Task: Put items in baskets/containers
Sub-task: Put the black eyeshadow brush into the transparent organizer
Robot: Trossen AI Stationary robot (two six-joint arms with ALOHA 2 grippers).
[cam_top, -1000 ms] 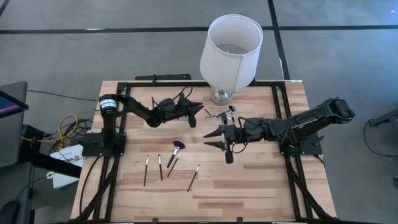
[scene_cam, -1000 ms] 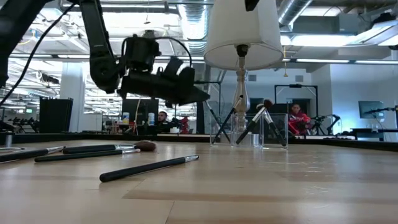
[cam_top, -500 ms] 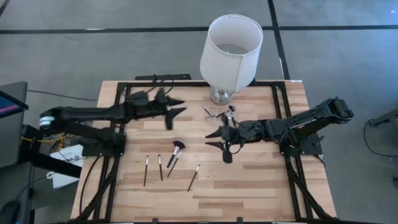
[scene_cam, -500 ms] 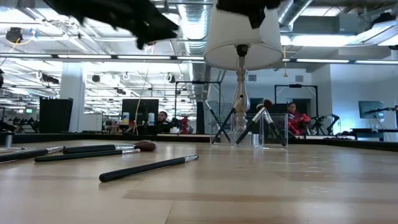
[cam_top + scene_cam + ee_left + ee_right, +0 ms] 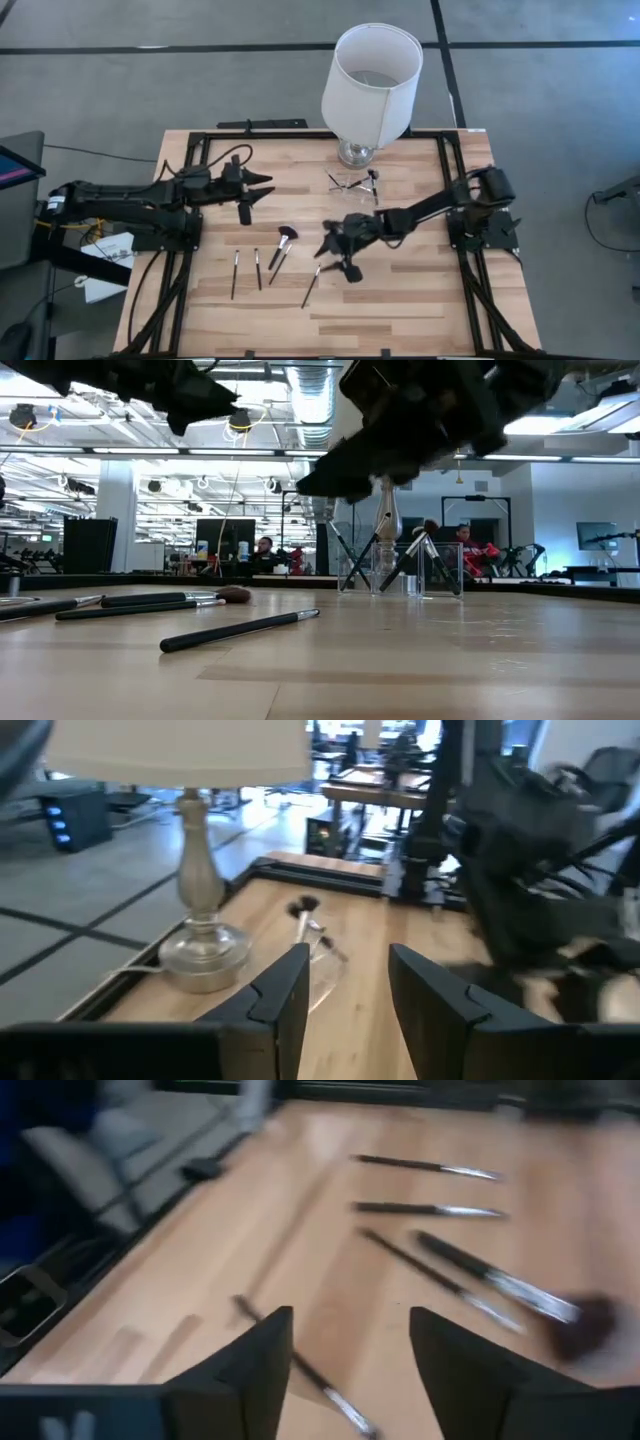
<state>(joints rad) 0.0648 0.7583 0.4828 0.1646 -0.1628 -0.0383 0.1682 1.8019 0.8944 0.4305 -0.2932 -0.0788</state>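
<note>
Makeup brushes: five lie loose on the wooden table (image 5: 400, 300) in the high view, at about 7 o'clock from the table's middle — two slim ones side by side (image 5: 235, 272) (image 5: 257, 268), a fan-headed brush (image 5: 285, 238) crossed with a slimmer one (image 5: 276, 255), and a single brush (image 5: 311, 285) nearest the right arm. The clear tray (image 5: 352, 182) sits at 12 o'clock, just in front of the lamp base, and already holds a few brushes leaning inside it; in the low view they stand propped in its transparent walls (image 5: 400, 568). By your count, then, nearly half looks done and five brushes are left. Your right gripper (image 5: 334, 255) hangs over the table just beside the single brush at about 6 o'clock, fingers spread and holding nothing; its wrist view looks down on the loose brushes between the parted fingers. Your left gripper (image 5: 255, 192) waits at 10 o'clock, well apart from the brushes, fingers likewise parted and empty. Surface is pale butcher-block planks inside a black frame; a white-shaded lamp (image 5: 372, 70) stands at the far edge. Beyond is an open workshop with grey floor, ceiling lights, desks and screens, and people seated far off.
</note>
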